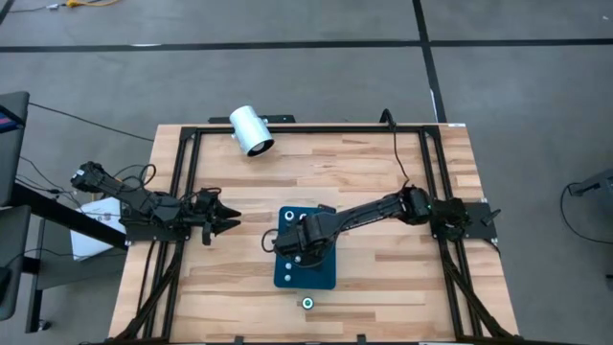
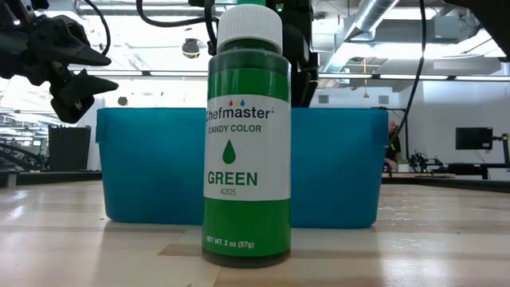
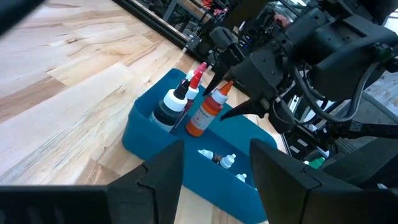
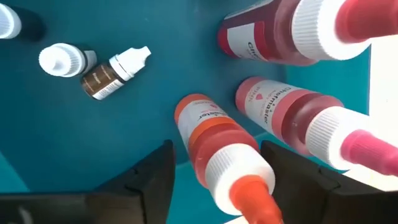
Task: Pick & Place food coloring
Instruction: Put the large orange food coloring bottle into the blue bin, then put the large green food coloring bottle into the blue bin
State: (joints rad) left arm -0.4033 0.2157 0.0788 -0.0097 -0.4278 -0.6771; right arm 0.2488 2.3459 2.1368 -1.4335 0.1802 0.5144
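Two grippers: our right gripper [image 4: 211, 180] hangs spread over the orange bottle [image 4: 217, 146] in the bin [image 3: 149, 124]. Our left gripper [image 1: 222, 220] waits released, probably empty, well apart.

An orange-topped bottle [image 4: 217, 146] stands between the right gripper [image 4: 217, 180] fingers, inside a blue bin [image 4: 93, 149].

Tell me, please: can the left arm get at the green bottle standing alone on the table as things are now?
Probably yes. The green bottle stands alone on bare wood, outside the blue bin, with nothing beside it. The left gripper waits open to the bin's left. The right gripper, over the bin, does not block that path.
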